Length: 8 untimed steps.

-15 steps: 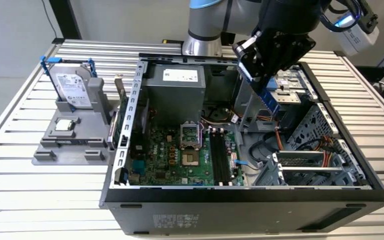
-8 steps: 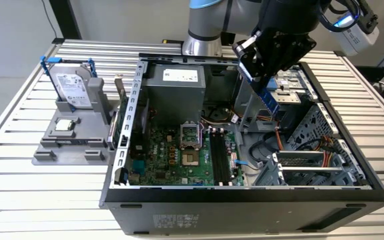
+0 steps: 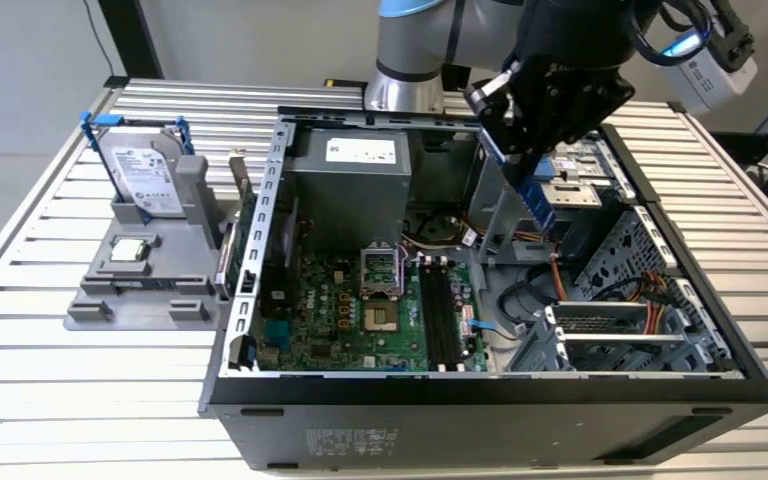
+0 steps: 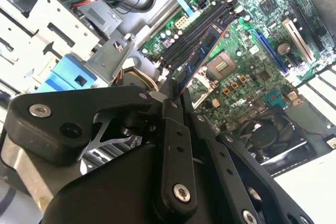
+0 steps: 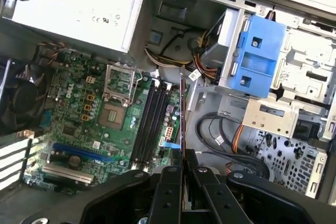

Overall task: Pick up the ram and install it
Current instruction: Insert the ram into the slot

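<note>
Your hand [image 5: 182, 153] is clamped on the ram [image 5: 181, 108], which hangs edge-down beneath it, off to one side of the black memory slots [image 5: 149, 119]. Line its edge parallel with one slot and avoid tilting.

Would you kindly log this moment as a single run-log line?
gripper: shut on long flat blue-green ram stick | place: above open dark computer case | long black memory slots: empty | ram not seated

Ram [image 5: 181, 111] in hand [image 5: 184, 155] above and to one side of motherboard [image 5: 79, 124] inside case [image 3: 491, 425]; hard drive [image 3: 144, 175] outside case.
</note>
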Tool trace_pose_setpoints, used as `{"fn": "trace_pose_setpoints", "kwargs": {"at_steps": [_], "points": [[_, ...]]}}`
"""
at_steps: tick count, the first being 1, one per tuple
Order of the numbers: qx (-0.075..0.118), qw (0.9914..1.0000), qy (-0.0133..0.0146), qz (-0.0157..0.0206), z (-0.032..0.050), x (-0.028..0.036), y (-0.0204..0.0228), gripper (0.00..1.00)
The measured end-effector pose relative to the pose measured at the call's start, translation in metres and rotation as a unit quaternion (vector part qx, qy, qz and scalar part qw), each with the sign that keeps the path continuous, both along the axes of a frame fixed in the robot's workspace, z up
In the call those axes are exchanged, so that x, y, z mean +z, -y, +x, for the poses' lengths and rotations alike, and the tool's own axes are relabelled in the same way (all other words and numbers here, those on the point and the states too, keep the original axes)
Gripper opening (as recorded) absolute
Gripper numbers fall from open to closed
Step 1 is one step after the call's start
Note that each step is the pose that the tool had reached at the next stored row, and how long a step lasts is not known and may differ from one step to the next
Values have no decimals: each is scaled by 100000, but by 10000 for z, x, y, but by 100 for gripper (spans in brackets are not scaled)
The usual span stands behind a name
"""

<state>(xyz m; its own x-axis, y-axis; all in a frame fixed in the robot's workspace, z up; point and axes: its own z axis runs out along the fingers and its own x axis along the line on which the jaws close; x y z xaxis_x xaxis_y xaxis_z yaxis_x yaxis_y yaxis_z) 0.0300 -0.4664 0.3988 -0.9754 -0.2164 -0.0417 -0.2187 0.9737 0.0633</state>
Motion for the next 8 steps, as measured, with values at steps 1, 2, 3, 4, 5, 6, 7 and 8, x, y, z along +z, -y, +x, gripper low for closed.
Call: {"fn": "trace_pose_setpoints", "kwargs": {"at_steps": [1,2,3,4,5,6,7,8], "points": [[-636,99998,0,0,0,-2,0,0],[-1257,99992,0,-17,0,-4,0,0],[-1889,99982,-1,-47,0,-6,0,0],[-2474,99969,-2,-82,0,-8,0,0],[-3105,99952,-1,-103,0,-11,0,0],[-3715,99931,1,-118,0,-14,0,0],[-4312,99907,0,-134,0,-16,0,0],[-4778,99886,-5,-144,0,-17,0,0]]}}
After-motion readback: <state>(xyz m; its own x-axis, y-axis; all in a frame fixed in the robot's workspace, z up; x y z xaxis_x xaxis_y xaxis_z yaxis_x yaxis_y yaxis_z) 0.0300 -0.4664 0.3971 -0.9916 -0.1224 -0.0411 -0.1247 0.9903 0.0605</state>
